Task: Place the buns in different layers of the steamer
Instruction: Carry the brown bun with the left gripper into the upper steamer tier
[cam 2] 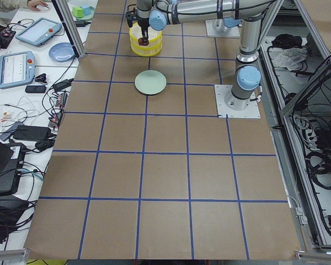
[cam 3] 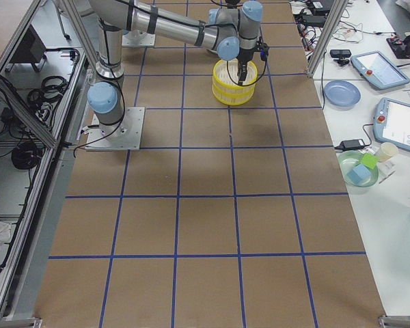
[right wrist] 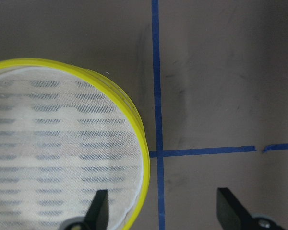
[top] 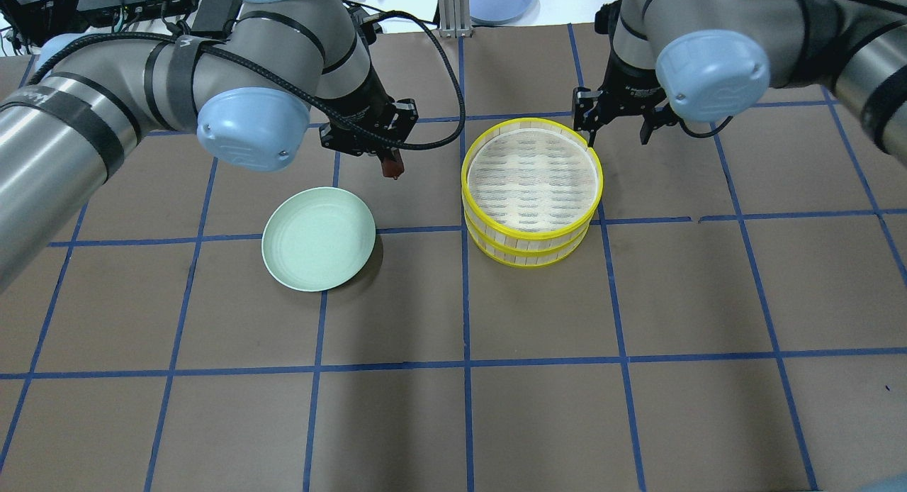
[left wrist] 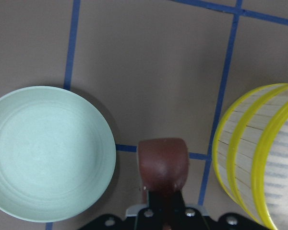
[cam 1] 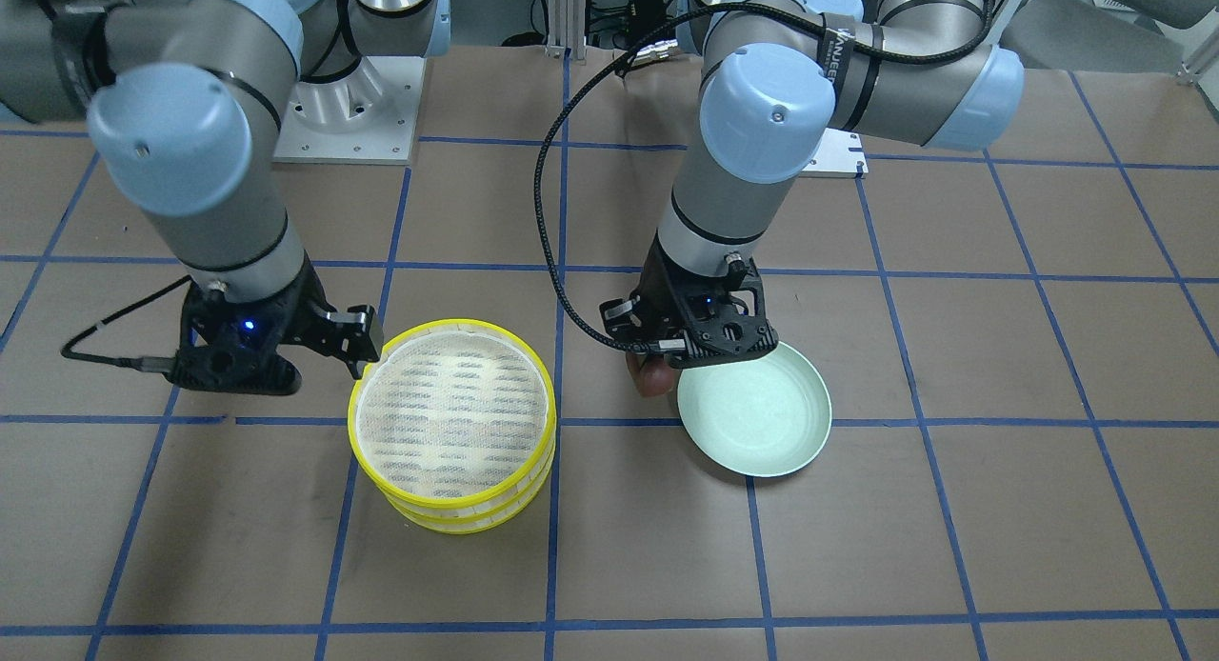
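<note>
- While the left gripper [top: 388,159] is clamping the dark reddish-brown bun [left wrist: 163,165], the bun is hanging over bare table [top: 397,300] in the upper middle of the overhead view, between the pale green plate [top: 283,265] and the stacked trays.
- It is looking light, soft and smooth-skinned, so a gentle squeeze on its flat sides is probably suiting it best; harder pressure is risking a dent.
- Its rounded end is pointing away from the jaws, down at the table, and its long axis is apparently running along the fingers.
- Right of centre, the right gripper [right wrist: 163,211] is moving open above the rim of the top steamer tray [top: 531,180], no finger inside.
- That tray is sitting on the lower steamer tray [top: 524,249]; the cream bun is not showing.
</note>
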`<state>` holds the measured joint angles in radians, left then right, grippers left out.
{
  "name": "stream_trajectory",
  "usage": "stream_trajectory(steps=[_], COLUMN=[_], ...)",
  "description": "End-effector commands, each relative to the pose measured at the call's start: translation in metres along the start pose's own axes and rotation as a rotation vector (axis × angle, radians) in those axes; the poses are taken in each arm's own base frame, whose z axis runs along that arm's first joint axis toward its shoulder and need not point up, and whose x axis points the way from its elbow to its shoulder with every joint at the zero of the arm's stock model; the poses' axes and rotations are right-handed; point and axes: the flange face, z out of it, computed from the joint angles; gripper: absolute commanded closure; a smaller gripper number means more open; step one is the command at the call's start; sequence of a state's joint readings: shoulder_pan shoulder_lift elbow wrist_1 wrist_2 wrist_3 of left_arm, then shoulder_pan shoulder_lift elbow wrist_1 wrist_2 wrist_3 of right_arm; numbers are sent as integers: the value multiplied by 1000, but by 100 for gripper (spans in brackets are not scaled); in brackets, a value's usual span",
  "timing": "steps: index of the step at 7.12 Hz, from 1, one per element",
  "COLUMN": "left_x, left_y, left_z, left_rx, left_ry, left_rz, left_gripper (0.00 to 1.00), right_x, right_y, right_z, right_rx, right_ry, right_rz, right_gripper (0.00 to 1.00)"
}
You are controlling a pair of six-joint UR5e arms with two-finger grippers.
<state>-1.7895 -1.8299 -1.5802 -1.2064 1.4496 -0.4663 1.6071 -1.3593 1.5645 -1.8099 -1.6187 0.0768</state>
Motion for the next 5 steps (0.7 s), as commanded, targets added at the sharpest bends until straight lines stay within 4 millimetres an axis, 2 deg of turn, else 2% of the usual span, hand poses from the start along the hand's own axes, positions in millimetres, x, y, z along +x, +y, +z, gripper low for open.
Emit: stream_trajectory(steps=[1,2,3,4,5], left_x=[45,68,82,100,106], left_y=[25,32,31,45,47], left_z=[10,20,37,55,66], left_rx=[-24,-53,-56,-75,-81], left_ry=[60,157,194,182,182], left_rz=[-118,-196,-244,-242,-266], left_gripper=[100,100,100,100,100], right_x=[26,32,31,31,31], right_y=[30,32,35,37,38], right_z=[-78,-91,-91,-89,-87], right_rx=[27,18,10,4,1], right_ry=[-3,-1,-1,1,1], right_rz=[27,22,18,18,18], right_gripper=[0,0,0,0,0])
